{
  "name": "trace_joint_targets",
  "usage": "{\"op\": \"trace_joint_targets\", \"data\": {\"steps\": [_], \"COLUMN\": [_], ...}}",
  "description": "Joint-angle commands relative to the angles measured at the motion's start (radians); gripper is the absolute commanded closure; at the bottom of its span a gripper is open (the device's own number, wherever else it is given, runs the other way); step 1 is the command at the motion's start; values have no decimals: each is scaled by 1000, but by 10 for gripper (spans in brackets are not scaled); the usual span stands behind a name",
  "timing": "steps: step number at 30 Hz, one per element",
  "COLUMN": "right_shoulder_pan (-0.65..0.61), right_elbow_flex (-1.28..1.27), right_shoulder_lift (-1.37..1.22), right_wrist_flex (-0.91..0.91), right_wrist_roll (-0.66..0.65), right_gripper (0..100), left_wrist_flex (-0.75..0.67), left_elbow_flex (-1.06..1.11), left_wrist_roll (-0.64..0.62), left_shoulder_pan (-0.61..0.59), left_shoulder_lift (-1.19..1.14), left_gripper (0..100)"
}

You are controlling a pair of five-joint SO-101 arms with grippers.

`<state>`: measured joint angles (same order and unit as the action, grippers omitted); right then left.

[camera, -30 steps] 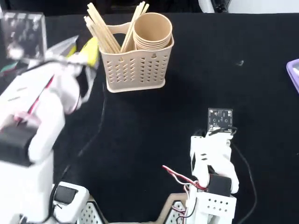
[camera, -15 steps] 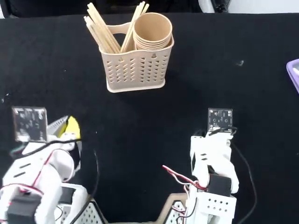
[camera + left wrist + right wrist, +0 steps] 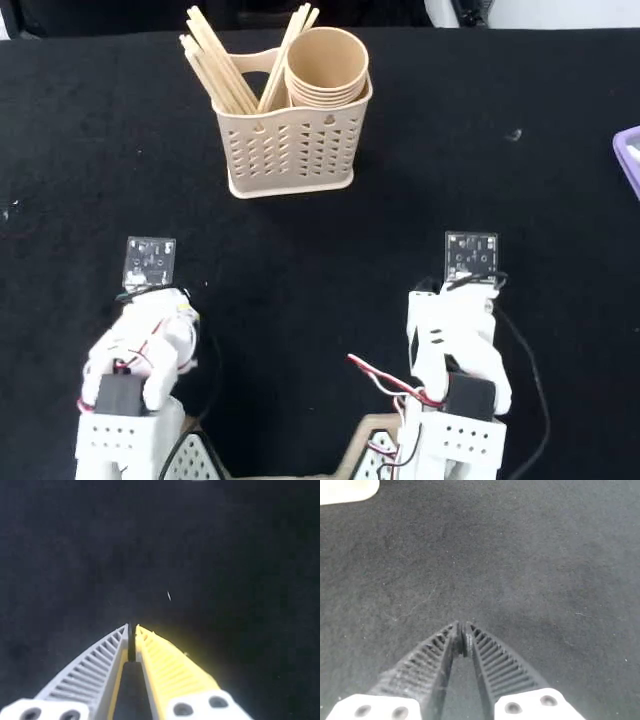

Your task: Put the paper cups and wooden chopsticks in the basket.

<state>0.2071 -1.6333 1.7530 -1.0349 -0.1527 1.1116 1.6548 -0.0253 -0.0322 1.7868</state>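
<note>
Count, high view: one basket point(image 3: 290, 150), beige with a perforated wall and a centre handle, upright on the black table point(image 3: 500, 200), well apart from both arms.

- One nested stack of paper cups point(image 3: 326, 65) stands in the basket's right compartment. I see several rims but cannot fix the number.
- The wooden chopsticks point(image 3: 215, 70) stand in two groups. The larger fan is in the left compartment. A smaller group point(image 3: 292, 50) leans against the cup stack, and I cannot tell which compartment it is in. The sticks overlap too much for an exact count.

There are two arms. The left arm point(image 3: 140, 360) and right arm point(image 3: 455, 350) are folded at the near edge.

- left gripper point(image 3: 131, 630): grey and yellow fingers tip to tip, nothing between them, above bare cloth.
- right gripper point(image 3: 461, 627): both fingers black, tips together, nothing held.

Writing: each wrist carries one small square board point(image 3: 150, 262), point(image 3: 471, 256). The marks on them are too small to read.

One purple object point(image 3: 630, 160) is cut off at the table's right edge.
</note>
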Motion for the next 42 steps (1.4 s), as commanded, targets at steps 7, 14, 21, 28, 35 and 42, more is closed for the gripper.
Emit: {"op": "trace_joint_targets", "data": {"steps": [7, 14, 21, 28, 35, 42], "right_shoulder_pan": [-44, -120, -120, -118, -118, -118], "right_elbow_flex": [-58, -58, -58, -58, -58, -58], "right_shoulder_lift": [-2, -4, -4, -4, -4, -5], "right_wrist_flex": [100, 57, 57, 57, 57, 57], "right_wrist_roll": [-6, -6, -6, -6, -6, -6], "right_gripper": [983, 983, 983, 983, 983, 983], "left_wrist_flex": [-5, -5, -5, -5, -5, -5], "left_elbow_flex": [45, 45, 45, 45, 45, 45], "left_wrist_roll": [-51, -51, -51, -51, -51, -51], "left_shoulder_pan": [74, 74, 74, 74, 74, 74], "left_shoulder_lift": [34, 34, 34, 34, 34, 34], "left_gripper": [967, 967, 967, 967, 967, 967]}}
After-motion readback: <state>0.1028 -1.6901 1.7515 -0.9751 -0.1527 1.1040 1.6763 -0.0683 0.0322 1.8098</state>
